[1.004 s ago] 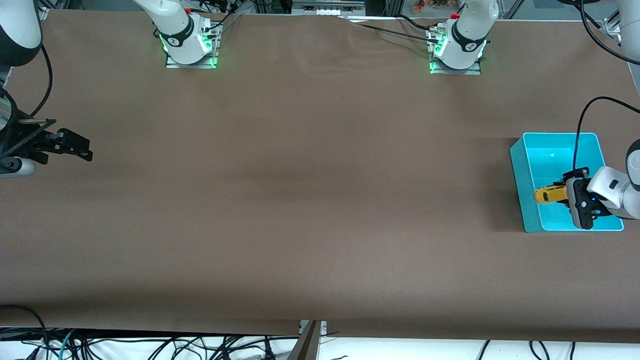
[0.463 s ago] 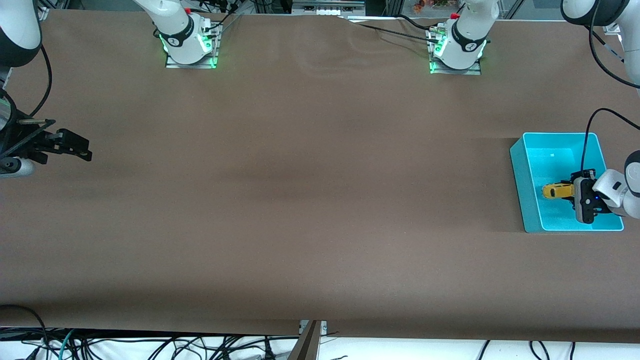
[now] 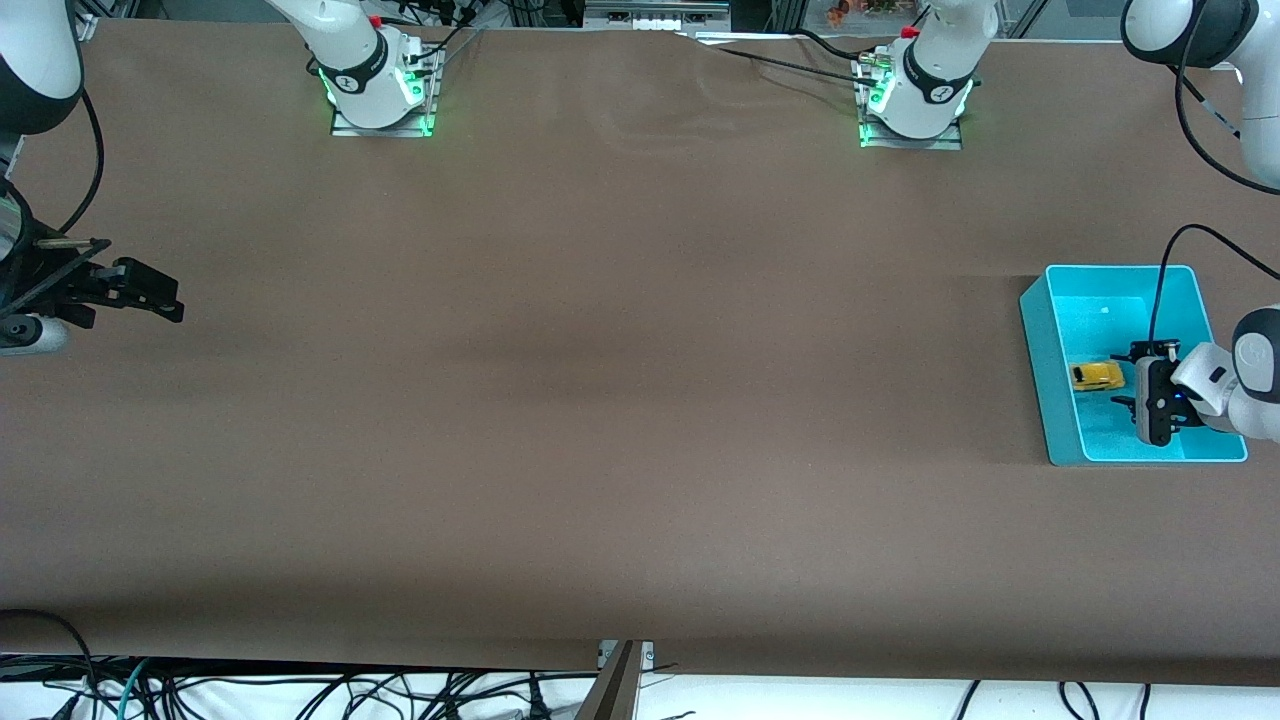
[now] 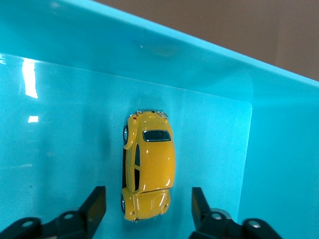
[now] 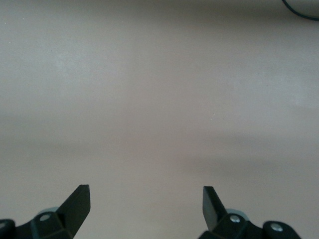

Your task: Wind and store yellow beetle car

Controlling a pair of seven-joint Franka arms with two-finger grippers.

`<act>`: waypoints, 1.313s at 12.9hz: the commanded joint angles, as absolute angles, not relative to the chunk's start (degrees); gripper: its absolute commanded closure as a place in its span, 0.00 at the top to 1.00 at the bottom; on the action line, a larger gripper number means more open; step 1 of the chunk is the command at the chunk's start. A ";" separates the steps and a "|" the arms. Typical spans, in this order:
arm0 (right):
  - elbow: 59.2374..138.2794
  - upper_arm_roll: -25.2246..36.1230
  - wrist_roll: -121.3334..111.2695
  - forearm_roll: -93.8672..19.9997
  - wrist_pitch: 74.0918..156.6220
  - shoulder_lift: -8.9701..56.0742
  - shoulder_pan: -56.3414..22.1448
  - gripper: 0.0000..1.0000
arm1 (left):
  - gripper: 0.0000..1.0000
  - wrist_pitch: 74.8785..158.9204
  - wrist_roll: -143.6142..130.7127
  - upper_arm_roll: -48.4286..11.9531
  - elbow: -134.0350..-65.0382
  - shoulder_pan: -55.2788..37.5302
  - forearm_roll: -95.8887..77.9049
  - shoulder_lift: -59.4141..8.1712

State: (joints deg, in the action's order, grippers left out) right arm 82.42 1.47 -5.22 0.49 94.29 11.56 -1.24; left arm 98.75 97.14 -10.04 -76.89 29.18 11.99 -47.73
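Observation:
The yellow beetle car point(image 3: 1097, 375) lies on its wheels on the floor of the turquoise bin point(image 3: 1043, 380), free of any grip. My left gripper point(image 3: 1123, 380) is open inside the bin, just beside the car. In the left wrist view the car point(image 4: 149, 167) has one end between the spread fingers point(image 4: 97, 204) of the left gripper point(image 4: 148, 195), which do not touch it. The bin point(image 4: 149, 55) fills that view. My right gripper point(image 3: 165, 298) waits open and empty over the bare table at the right arm's end, and its wrist view point(image 5: 145, 193) shows brown cloth and a bit of black cable.
The bin stands at the left arm's end of the table, close to the table edge. A brown cloth point(image 3: 600, 400) covers the table. The arm bases point(image 3: 375, 85) stand along the edge farthest from the front camera.
The left gripper carried the car lower into the bin and opened. The car now rests on the bin floor. The right arm has not moved.

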 commanded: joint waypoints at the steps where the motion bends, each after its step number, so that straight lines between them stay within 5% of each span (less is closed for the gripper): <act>1: 82.88 1.32 -4.57 0.97 94.48 10.99 -1.14 1.00 | 1.00 95.47 97.92 -10.63 -75.94 28.83 12.39 -45.98; 10: 82.88 1.23 -4.57 0.97 94.48 10.99 -1.23 1.00 | 1.00 78.59 78.60 -11.51 -73.65 15.40 11.61 -29.90; 17: 82.88 1.23 -4.57 0.88 94.57 10.99 -1.23 1.00 | 1.00 75.76 51.66 -9.67 -75.75 6.34 9.76 -19.62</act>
